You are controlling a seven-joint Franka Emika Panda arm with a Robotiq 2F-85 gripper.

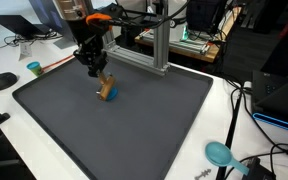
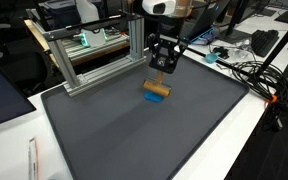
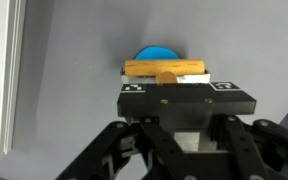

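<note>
Over gray mat (image 1: 154, 115), hand (image 1: 98, 74) hovers close above wooden block (image 1: 106, 91); spread or pressed together, cannot tell.

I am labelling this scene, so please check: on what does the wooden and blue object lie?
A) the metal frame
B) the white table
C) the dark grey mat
C: the wooden and blue object sits on the dark grey mat, well inside its edges.
</note>
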